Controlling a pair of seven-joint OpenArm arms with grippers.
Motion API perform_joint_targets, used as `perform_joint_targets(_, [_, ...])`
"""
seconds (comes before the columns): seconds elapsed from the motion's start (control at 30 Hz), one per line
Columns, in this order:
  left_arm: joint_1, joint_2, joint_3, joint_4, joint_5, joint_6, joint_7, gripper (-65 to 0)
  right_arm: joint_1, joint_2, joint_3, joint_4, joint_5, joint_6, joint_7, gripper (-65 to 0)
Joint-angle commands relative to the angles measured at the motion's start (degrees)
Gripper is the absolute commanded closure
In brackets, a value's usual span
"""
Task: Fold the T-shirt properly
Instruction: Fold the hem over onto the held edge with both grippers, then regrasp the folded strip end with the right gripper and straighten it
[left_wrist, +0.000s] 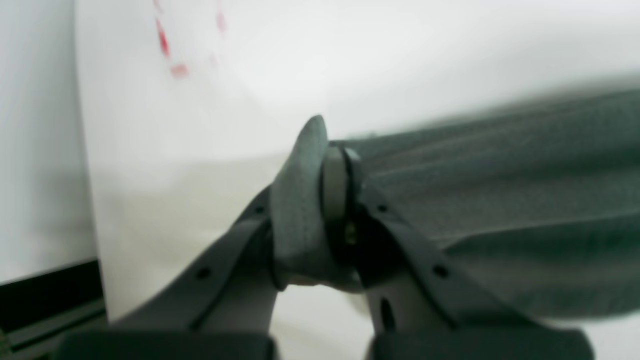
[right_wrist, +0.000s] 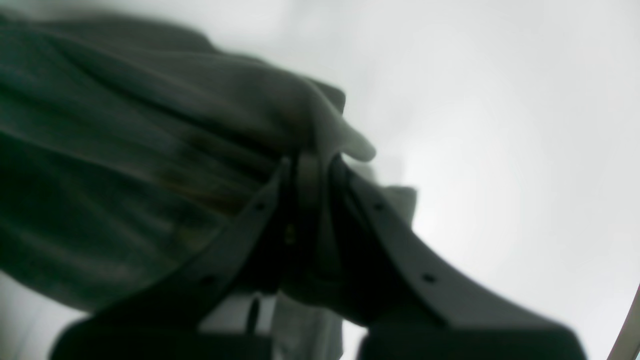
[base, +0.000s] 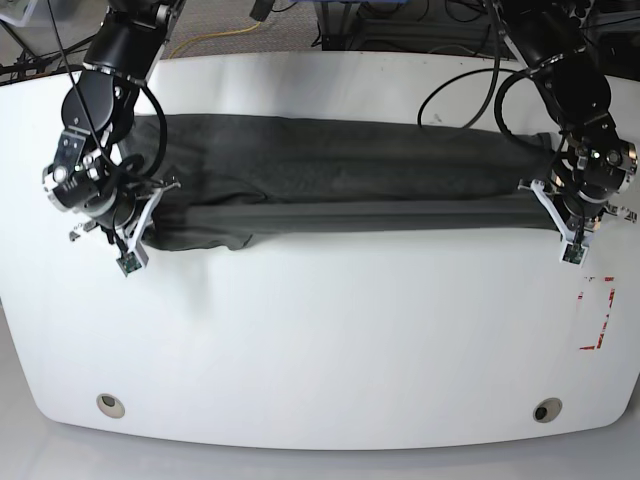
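The dark grey-green T-shirt (base: 340, 175) lies stretched in a long band across the white table (base: 330, 340), folded lengthwise, with a sleeve flap hanging down at its left end. My left gripper (base: 553, 203) is shut on the cloth's right end. In the left wrist view its fingers (left_wrist: 345, 175) pinch a bunched edge of the T-shirt (left_wrist: 500, 200), which runs off to the right. My right gripper (base: 150, 203) is shut on the left end. In the right wrist view the right gripper (right_wrist: 315, 170) clamps gathered folds of the T-shirt (right_wrist: 125, 175).
A red tape mark (base: 598, 318) lies on the table near the right edge and shows blurred in the left wrist view (left_wrist: 170, 50). Two round holes (base: 110, 404) (base: 546, 410) sit near the front edge. Cables (base: 260, 20) lie behind the table.
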Motion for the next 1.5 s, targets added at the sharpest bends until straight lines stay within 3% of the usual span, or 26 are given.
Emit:
perform_joint_targets(0.0, [0.4,-0.89,-1.79,0.93,1.11,-1.35,-0.32,0.0,-0.56,-0.09,1.76,2.85,-0.69,-0.45,0.49,0.0])
perform_joint_targets(0.23, [5.33,-0.98,-3.9,0.93,1.28,-4.3,-0.32,0.0,-6.28,-0.88,5.54,3.29,-0.69,-0.45,0.4,-0.5])
perform_joint_targets(0.33, [6.91,-1.15,-3.72,0.93,1.37,-4.3,-0.32,-7.2,-7.77,-1.06,5.54,3.2,-0.69,-0.45,0.4,-6.2])
perform_joint_targets(0.47, [8.84,-0.98,-3.63,0.93,1.46,-4.3,-0.32,-35.4,-9.44,-1.15,5.72,3.2,-0.69,-0.45,0.4,-27.4])
perform_joint_targets(0.53, [9.37,-0.98,-3.63,0.84,1.46,-4.3,-0.32,-50.6,-9.8,-1.15,7.13,3.2,-0.69,-0.45,0.4,-41.9])
perform_joint_targets(0.6, [9.55,-0.98,-3.63,0.93,1.46,-4.3,-0.23,-55.0,-9.8,-1.24,9.68,3.38,-0.6,-0.45,0.14,-51.8])
perform_joint_targets(0.67, [9.55,-1.24,-3.81,1.45,1.02,-4.3,0.47,-52.9,-9.27,-0.97,12.23,3.38,2.04,-0.45,-1.97,-58.7])
perform_joint_targets(0.9, [7.96,-0.98,-5.3,7.08,1.02,-4.3,4.08,-51.8,-4.87,-0.44,15.3,1.35,14.08,-0.45,-8.13,-53.7])
perform_joint_targets(1.13, [7.0,0.69,-5.39,7.17,1.02,-4.3,4.34,-51.8,5.77,-0.36,12.14,-13.33,14.78,-0.45,-9.71,-48.4])
perform_joint_targets(1.47, [8.14,1.22,-5.74,7.17,0.93,-4.3,4.34,-51.7,16.67,-0.09,11.87,-31.26,14.78,-0.45,-8.39,-48.2])
